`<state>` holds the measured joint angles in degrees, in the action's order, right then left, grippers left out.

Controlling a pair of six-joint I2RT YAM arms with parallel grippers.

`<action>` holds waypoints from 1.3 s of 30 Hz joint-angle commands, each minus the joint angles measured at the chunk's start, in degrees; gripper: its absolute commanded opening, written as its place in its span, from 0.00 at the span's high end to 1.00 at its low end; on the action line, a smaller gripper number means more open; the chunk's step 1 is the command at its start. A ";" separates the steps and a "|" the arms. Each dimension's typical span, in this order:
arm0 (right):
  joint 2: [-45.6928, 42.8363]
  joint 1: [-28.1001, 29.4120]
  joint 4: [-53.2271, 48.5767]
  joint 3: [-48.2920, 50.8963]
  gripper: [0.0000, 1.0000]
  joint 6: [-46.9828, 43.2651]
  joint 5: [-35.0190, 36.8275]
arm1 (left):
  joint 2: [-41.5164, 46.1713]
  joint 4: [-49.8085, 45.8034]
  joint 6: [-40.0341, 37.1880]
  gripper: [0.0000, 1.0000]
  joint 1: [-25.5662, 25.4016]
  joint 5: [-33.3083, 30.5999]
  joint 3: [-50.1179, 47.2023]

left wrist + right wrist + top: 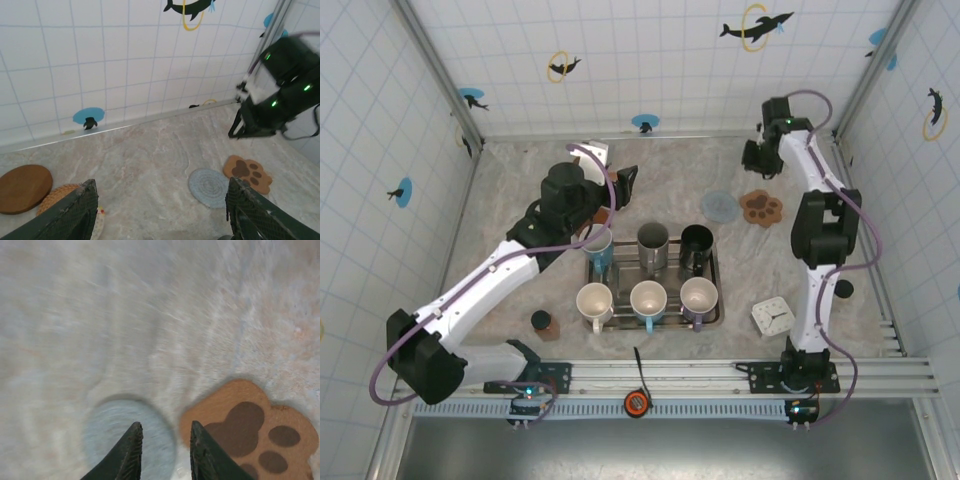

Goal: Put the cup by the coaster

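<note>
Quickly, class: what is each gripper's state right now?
Left gripper: open wide, holding nothing.
Right gripper: slightly open, holding nothing.

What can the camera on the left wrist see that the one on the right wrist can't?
Left wrist view, not the right: the tiled wall with sea-animal stickers, a brown round coaster, a woven coaster, the right arm from afar, and the left hand, wide open.
Right wrist view, not the left: a close look down past the right hand, fingertips slightly apart with nothing between.
Both: the blue-grey round coaster, the paw-shaped coaster beside it, and the marble tabletop.
</note>
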<state>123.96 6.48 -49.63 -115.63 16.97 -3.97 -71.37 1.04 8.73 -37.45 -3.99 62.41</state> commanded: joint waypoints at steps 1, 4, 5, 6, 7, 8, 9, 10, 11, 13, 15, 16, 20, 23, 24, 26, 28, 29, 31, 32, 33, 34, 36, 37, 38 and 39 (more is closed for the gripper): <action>-8.79 5.89 0.84 -2.86 0.60 2.63 0.62 | 0.71 -3.81 -3.32 0.31 -0.17 -2.69 2.94; -11.07 10.45 2.88 -2.90 0.52 4.06 1.05 | 0.21 -5.84 -3.33 0.30 -0.17 -3.87 5.22; -11.15 11.55 3.70 -3.01 0.51 4.73 0.37 | -0.05 -6.85 -2.99 0.30 -0.17 -4.20 5.83; -11.05 12.70 4.83 -3.19 0.49 5.48 -0.93 | -0.31 -7.61 -2.61 0.30 -0.17 -4.27 6.47; -10.51 13.70 5.90 -3.51 0.48 6.18 -2.61 | -0.66 -7.97 -2.42 0.30 -0.18 -4.51 6.66; -9.90 14.47 6.56 -3.88 0.48 6.74 -3.76 | -0.99 -8.03 -2.32 0.30 -0.17 -4.89 6.91; -8.97 15.36 7.04 -4.59 0.48 7.06 -4.93 | -1.49 -8.12 -2.17 0.30 -0.18 -5.49 7.08; -7.86 16.18 7.17 -5.44 0.47 7.12 -6.14 | -2.17 -8.52 -1.60 0.30 -0.11 -6.43 7.30; -6.64 16.80 7.09 -6.36 0.47 6.91 -6.49 | -2.84 -9.23 -0.87 0.30 -0.08 -7.13 7.37; -3.29 17.91 6.92 -8.85 0.46 6.17 -11.26 | -4.29 -10.97 1.90 0.30 -0.08 -8.02 9.00; 0.79 18.13 5.82 -12.42 0.46 5.97 -13.57 | -5.26 -11.78 3.94 0.30 -0.06 -8.44 9.09; 3.28 18.15 4.79 -14.93 0.46 5.85 -14.88 | -5.71 -11.77 4.84 0.30 -0.01 -8.56 8.81; 12.01 18.22 2.55 -22.31 0.47 6.17 -19.66 | -8.01 -12.08 6.92 0.30 1.23 -7.97 9.23; 15.74 18.26 5.34 -22.71 0.47 7.86 -22.51 | -10.66 -13.32 8.41 0.30 3.32 -5.93 10.89; 16.86 18.30 6.30 -22.74 0.47 8.51 -23.37 | -11.40 -13.66 8.96 0.30 4.00 -4.79 11.30; 18.95 18.36 8.40 -22.78 0.47 9.84 -24.98 | -12.37 -13.69 9.58 0.31 5.12 -2.89 11.50; 20.82 18.40 10.74 -22.75 0.47 11.49 -26.86 | -12.68 -13.20 9.85 0.31 5.81 -2.19 11.04; 21.80 18.41 12.03 -22.73 0.47 12.37 -27.69 | -12.65 -12.77 9.85 0.31 6.11 -2.02 10.67; 23.35 18.55 14.12 -22.78 0.48 14.02 -29.36 | -12.64 -12.27 9.88 0.31 6.71 -1.60 10.15; 24.18 18.65 15.36 -22.77 0.48 14.88 -30.17 | -12.58 -12.15 9.88 0.31 7.01 -1.40 10.01; 24.89 18.79 16.46 -22.77 0.48 15.76 -30.92 | -12.58 -12.11 9.85 0.31 7.28 -1.14 9.90; 25.47 18.91 17.32 -22.77 0.48 16.50 -31.49 | -12.61 -12.04 9.85 0.31 7.54 -0.95 9.77; 26.74 19.26 18.90 -22.75 0.49 17.99 -32.24 | -12.77 -11.98 9.88 0.31 7.98 -0.61 9.52; 27.21 19.43 19.36 -22.79 0.49 18.66 -32.01 | -12.81 -11.88 9.87 0.31 8.14 -0.43 9.41; 27.70 19.52 20.14 -22.72 0.49 19.30 -32.13 | -12.94 -11.77 9.90 0.31 8.27 -0.28 9.26; 28.22 19.73 20.97 -22.76 0.49 19.84 -32.50 | -13.02 -11.73 9.81 0.31 8.42 -0.08 9.13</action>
<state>150.08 25.34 -33.08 -135.37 33.78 -33.82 -84.12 -11.25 18.04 -29.67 -5.48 71.88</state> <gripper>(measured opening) 0.507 0.686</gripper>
